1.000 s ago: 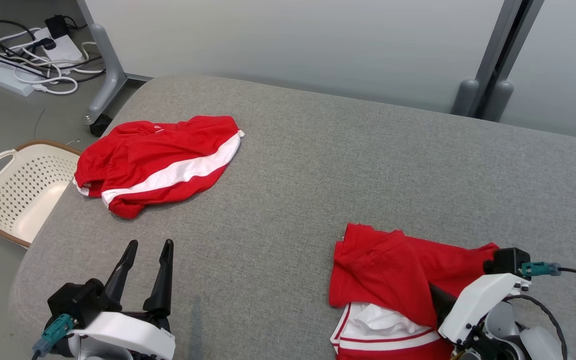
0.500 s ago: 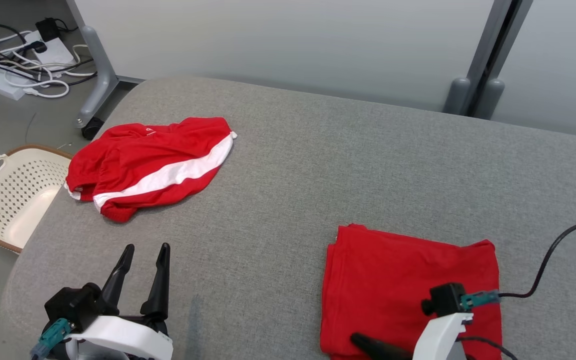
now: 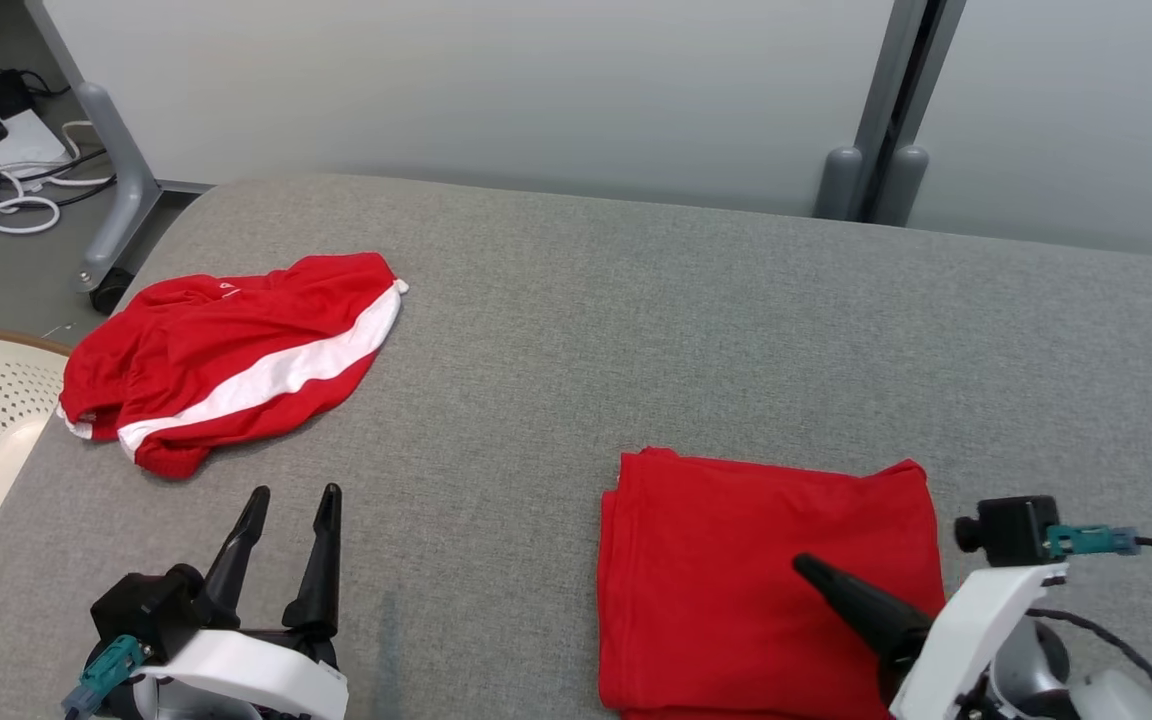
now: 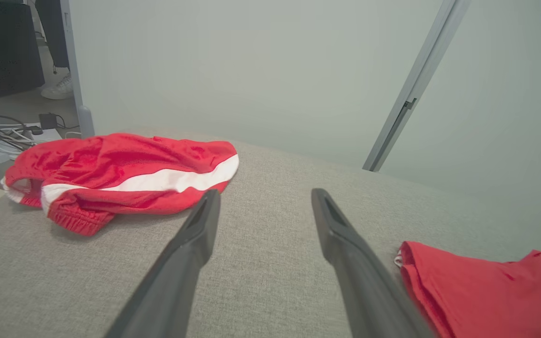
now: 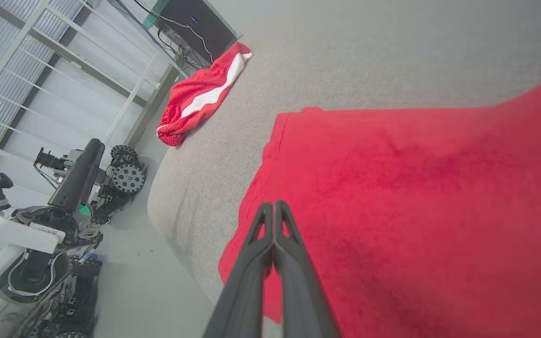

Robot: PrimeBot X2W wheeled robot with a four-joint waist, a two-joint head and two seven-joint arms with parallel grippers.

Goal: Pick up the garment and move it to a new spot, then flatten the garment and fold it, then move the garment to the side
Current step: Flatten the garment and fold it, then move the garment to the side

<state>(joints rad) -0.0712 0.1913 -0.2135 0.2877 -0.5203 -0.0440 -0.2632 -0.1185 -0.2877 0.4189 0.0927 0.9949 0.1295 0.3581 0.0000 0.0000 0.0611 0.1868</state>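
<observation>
Folded garment (image 3: 726, 560) under right hand (image 3: 804, 566), clenched, empty; left hand (image 3: 294, 495) released, well left of garment. Best: pinch all layers, slide flat.

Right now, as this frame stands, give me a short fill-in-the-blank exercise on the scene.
1. The right gripper is ____, its tip over the folded red garment.
2. The left gripper is ____ and holds nothing.
3. The crumpled shorts carry a ____ stripe.
Missing words: shut; open; white.
</observation>
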